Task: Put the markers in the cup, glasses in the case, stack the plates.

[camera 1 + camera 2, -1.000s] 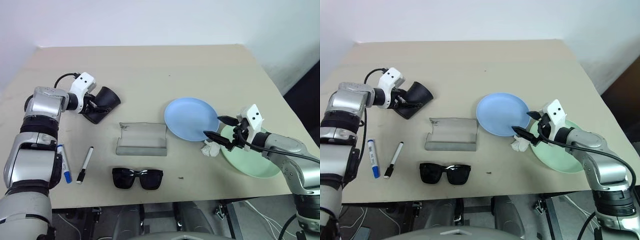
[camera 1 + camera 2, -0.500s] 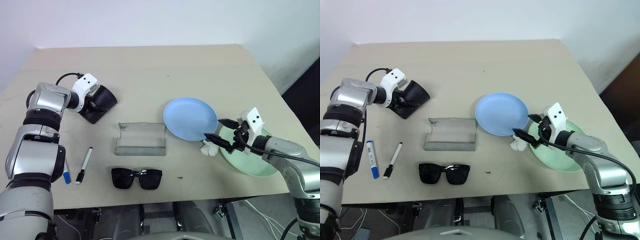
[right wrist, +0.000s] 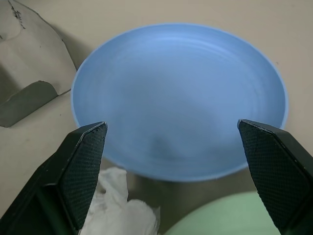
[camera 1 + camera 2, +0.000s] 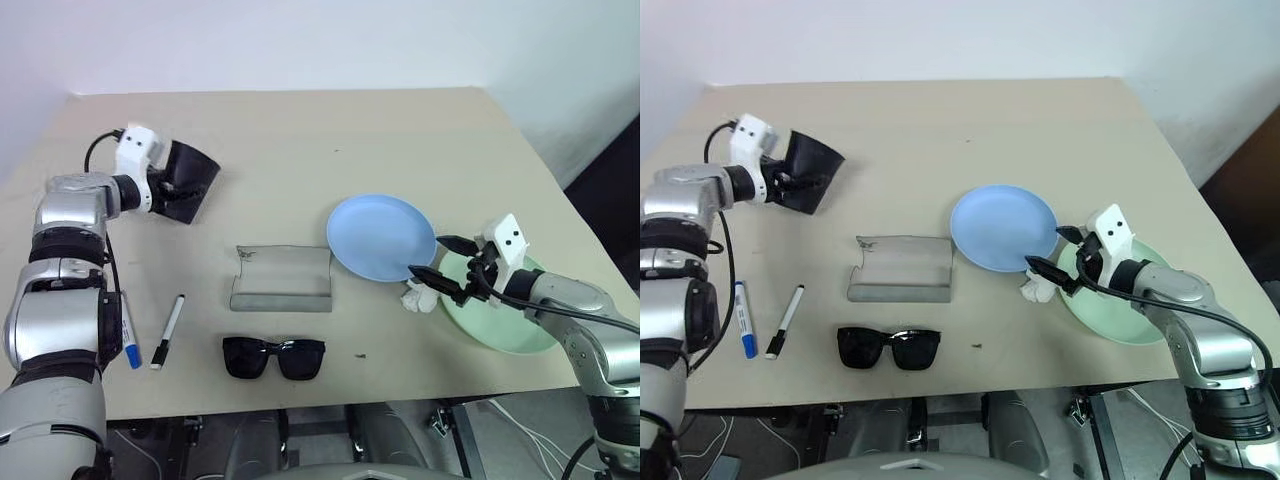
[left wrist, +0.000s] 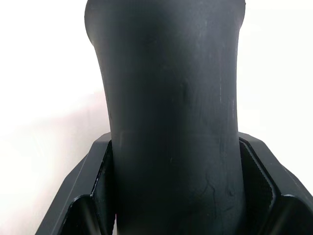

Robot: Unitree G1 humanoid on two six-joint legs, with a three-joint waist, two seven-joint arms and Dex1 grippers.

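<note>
At table's far left, left claw (image 4: 172, 190) grips cup (image 4: 188, 180), lifted.

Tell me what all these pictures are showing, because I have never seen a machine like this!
It is a robot with two arms at a table. Two pictures come from cameras on its head, two from cameras on its wrists. The left end effector holds a black cup. The right end effector is open by a blue plate, a white tissue and a green plate. Also on the table: a grey case, sunglasses, and two markers, black-capped and blue-capped.
</note>
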